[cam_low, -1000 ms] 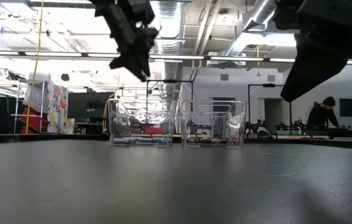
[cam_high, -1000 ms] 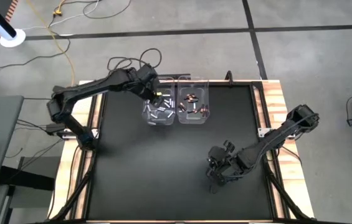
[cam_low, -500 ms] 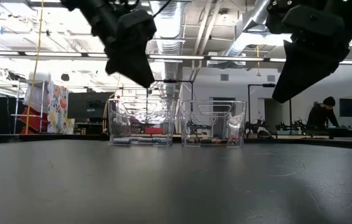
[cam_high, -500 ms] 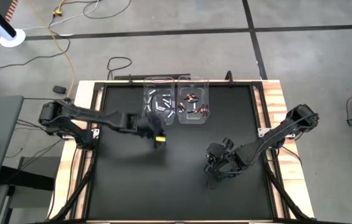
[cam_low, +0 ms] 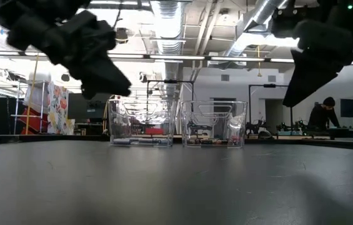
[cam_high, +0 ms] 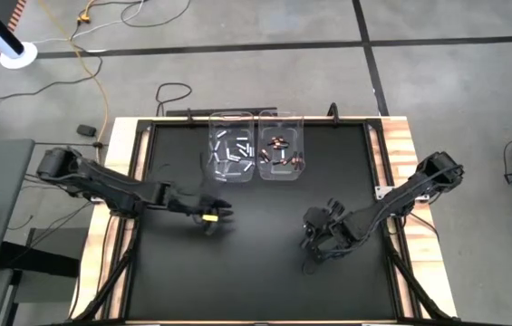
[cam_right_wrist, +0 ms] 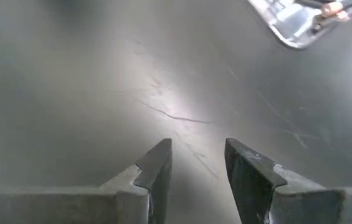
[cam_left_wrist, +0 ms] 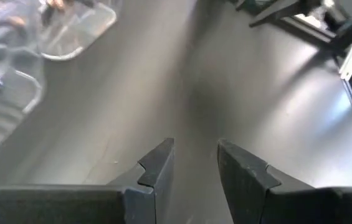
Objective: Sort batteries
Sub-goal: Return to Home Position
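Two clear plastic bins stand side by side at the table's far middle. The left bin holds several white and silver batteries. In the right bin lie several reddish-copper batteries. My left gripper hovers over the bare mat, nearer than the left bin, open with nothing between its fingers. My right gripper hangs over the mat at the near right, also open and empty.
The black mat lies bare around both grippers. A wooden frame borders the table. Cables trail on the floor beyond the far edge. In the low view a person stands far off in the room behind.
My left gripper has swung away from above the left bin toward the table's near edge and come down lower over the mat, tipping up from steeply down to a shallower slant. The bins and batteries have stayed where they were.
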Robot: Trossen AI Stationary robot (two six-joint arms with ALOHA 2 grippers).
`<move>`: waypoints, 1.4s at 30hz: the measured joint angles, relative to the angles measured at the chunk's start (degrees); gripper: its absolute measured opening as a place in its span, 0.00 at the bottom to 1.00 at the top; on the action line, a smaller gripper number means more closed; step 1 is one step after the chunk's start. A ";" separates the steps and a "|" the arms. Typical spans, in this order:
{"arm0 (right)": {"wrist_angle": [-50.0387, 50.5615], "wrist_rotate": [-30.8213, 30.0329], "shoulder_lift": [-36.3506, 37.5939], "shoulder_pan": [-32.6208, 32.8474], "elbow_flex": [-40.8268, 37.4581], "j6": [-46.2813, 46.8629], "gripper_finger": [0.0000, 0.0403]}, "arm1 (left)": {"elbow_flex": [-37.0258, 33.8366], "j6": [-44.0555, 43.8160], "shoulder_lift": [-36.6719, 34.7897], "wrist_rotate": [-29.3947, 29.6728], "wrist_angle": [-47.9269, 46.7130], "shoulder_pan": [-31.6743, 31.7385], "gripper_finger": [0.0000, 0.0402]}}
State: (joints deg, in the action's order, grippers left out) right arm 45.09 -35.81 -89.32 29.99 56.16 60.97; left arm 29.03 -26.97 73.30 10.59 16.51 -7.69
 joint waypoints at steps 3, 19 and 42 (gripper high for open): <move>1.97 0.00 0.00 -0.77 0.00 -0.09 0.41 | -5.49 4.08 -6.13 -0.22 0.68 -0.06 0.29; 2.24 -0.26 0.00 -9.39 0.00 -4.57 0.41 | -18.93 18.41 -37.69 3.81 -2.58 -3.06 0.29; -6.76 -0.22 0.00 -13.10 -0.02 -13.45 0.41 | -28.41 25.41 -72.31 -0.02 -9.68 3.69 0.29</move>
State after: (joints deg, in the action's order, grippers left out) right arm 38.33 -36.03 -89.32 16.88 56.14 47.52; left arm 0.62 -1.57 0.99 10.57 6.83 -4.00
